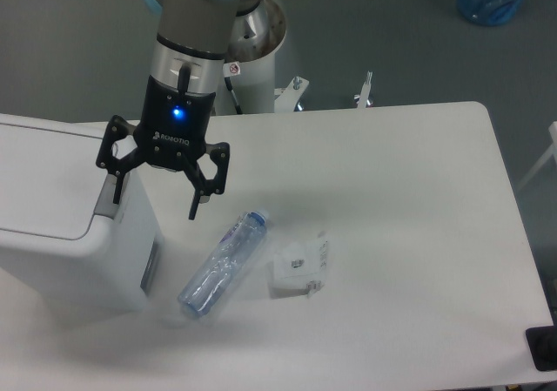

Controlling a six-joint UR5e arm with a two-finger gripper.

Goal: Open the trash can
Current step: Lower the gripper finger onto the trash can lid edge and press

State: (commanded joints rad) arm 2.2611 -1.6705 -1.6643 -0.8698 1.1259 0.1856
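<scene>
I hold the claw [157, 185] spread wide and empty above the right edge of the bin [65, 234]. The bin stands at the left end of the worktop [409, 234], its flat lid [43, 178] down and the grey latch tab [109, 195] on the lid's right margin. One claw finger [116, 175] hangs over or just beside that tab; whether it touches cannot be told from this view. The other finger [202, 195] points down at bare worktop to the right of the bin. I judge the open spread is kept so a fingertip can come onto the tab, since the tab looks like the release for the lid.

Right of the bin and near it, a clear bottle [222, 265] lies on its side, angled toward the bin's foot. A small white packet [300, 267] sits just beyond the bottle. Both lie well below the claw and to its right, so there is plenty of room to descend. Farther right of the bin the worktop offers free room for retreat.
</scene>
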